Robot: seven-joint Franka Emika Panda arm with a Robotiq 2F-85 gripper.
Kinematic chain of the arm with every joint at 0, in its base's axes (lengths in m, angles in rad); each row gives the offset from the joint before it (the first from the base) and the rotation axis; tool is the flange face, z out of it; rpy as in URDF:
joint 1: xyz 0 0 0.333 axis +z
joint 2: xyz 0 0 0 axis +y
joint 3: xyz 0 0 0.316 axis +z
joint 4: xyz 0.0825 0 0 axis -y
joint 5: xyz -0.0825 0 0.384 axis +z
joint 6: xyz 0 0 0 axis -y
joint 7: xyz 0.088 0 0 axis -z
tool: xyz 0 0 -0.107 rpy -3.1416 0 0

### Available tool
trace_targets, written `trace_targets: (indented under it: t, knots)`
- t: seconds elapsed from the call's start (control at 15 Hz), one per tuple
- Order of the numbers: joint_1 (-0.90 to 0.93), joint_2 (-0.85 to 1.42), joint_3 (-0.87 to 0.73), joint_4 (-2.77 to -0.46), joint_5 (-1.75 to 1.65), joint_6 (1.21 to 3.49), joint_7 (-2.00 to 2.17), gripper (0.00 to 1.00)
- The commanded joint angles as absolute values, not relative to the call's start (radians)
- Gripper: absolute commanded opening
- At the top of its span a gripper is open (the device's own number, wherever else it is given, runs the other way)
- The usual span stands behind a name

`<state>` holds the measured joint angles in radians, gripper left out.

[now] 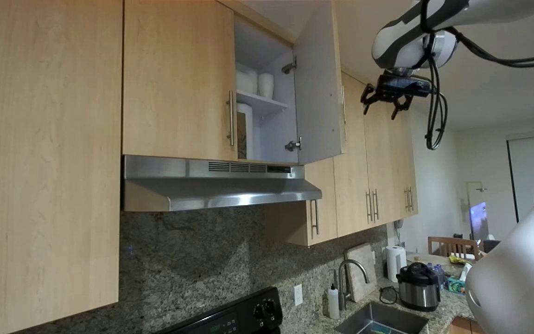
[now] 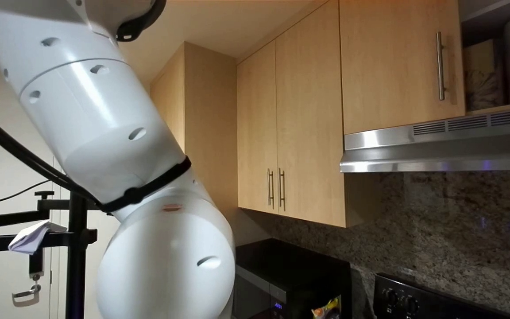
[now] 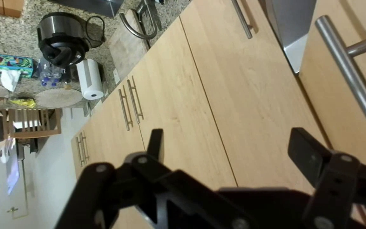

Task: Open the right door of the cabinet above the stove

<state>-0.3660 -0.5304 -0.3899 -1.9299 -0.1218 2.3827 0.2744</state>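
Black two-fingered gripper (image 3: 226, 144) fills the wrist view from four to seven o'clock, its fingers (image 3: 307, 154) spread wide and holding nothing – the slim brushed-metal bar handle (image 3: 356, 81) lies outside their span, between two and three o'clock. In an exterior view the flat light-maple right door (image 1: 319, 88), pale on its inner face, stands swung out at one o'clock on its short two-door maple cabinet (image 1: 193, 83), the gripper apart from it at two. I judge the panel stiff and light on its two hinges (image 1: 292, 145), the smooth bar a little slippery – for more swing, hook one finger behind the bar, or push the inner face near its free edge
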Motion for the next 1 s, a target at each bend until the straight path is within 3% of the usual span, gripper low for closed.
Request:
trace_targets:
  t: [0.0, 0.93]
  knots:
    - [-0.380, -0.495, -0.426, -1.884, -0.078, 2.396, 0.190, 1.00]
    - [-0.361, -0.588, -0.394, -1.755, -0.082, 2.036, 0.131, 1.00]
